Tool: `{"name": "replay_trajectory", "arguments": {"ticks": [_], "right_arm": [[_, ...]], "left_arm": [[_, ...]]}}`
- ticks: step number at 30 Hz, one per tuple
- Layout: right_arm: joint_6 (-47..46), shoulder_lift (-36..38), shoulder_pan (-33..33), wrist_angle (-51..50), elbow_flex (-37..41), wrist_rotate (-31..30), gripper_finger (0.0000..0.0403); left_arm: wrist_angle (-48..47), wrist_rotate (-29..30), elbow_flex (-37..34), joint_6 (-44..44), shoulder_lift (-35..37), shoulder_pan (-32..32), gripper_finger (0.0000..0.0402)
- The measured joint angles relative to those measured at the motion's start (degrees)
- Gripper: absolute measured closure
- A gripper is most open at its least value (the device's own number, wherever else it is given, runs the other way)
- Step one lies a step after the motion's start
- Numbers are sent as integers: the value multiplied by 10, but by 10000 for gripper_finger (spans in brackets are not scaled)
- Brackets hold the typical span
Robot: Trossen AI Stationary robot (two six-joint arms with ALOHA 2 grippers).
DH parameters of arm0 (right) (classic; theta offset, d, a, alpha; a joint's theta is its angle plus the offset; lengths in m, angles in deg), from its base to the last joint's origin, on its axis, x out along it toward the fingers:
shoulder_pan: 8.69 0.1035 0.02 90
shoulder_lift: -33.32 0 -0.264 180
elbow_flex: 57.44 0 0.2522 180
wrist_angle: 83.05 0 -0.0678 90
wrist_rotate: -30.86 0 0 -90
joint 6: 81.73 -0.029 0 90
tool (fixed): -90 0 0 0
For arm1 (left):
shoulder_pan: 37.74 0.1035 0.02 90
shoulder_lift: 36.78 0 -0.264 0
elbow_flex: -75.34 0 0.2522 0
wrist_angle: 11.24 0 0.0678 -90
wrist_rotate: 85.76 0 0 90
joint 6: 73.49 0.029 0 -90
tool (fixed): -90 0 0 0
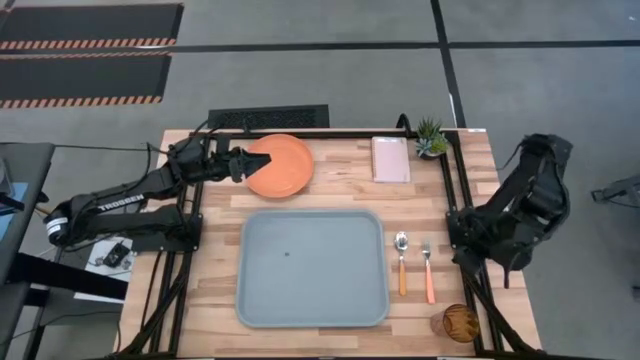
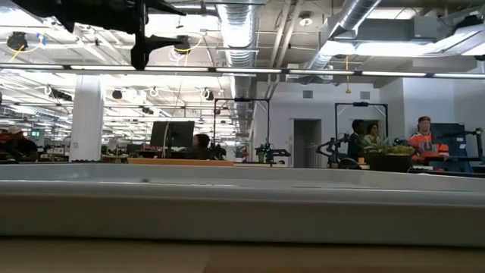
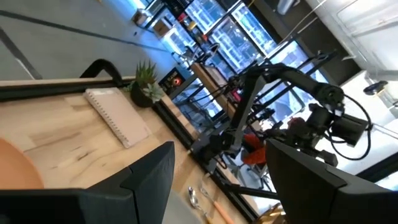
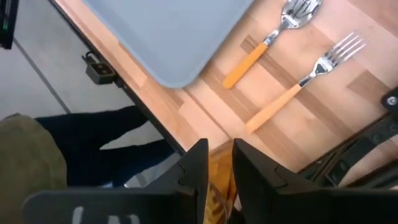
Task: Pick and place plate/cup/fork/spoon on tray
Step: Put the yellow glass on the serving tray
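Note:
The orange plate [image 1: 285, 166] lies flat at the table's far left; its edge shows in the left wrist view [image 3: 17, 163]. My left gripper [image 1: 243, 163] [image 3: 221, 149] is open, raised over the plate's left rim and pointing toward the table's right. The grey-blue tray [image 1: 312, 268] lies in the middle. The spoon [image 1: 401, 262] and the fork [image 1: 428, 272] lie right of the tray, and both show in the right wrist view [image 4: 273, 40] [image 4: 311, 71]. The amber cup [image 1: 460, 322] stands at the near right corner. My right gripper [image 1: 470, 245] [image 4: 219, 149] is slightly open, above the table's right edge.
A pale pink pad [image 1: 390, 158] and a small potted plant [image 1: 432, 138] stand at the far right. The tray's rim [image 2: 242, 201] fills the low view's foreground. People sit in the room beyond the table.

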Motion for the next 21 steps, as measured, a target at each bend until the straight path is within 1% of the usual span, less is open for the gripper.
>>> {"name": "replay_trajectory", "arguments": {"ticks": [4, 9, 12, 16, 21], "right_arm": [[17, 2, -2, 5, 0, -2, 292], [56, 1, -15, 14, 0, -3, 260], [61, 0, -18, 11, 0, -2, 241], [60, 1, -11, 11, 0, -1, 218], [60, -4, 6, 11, 0, -1, 202]], "left_arm": [[1, -7, 0, -1, -3, 0, 161], [3, -9, 0, -1, 0, 0, 162], [2, -12, 0, -1, 0, 0, 161], [2, -12, 0, -2, 0, 0, 162], [3, -12, 0, -6, 0, 0, 161]]}}
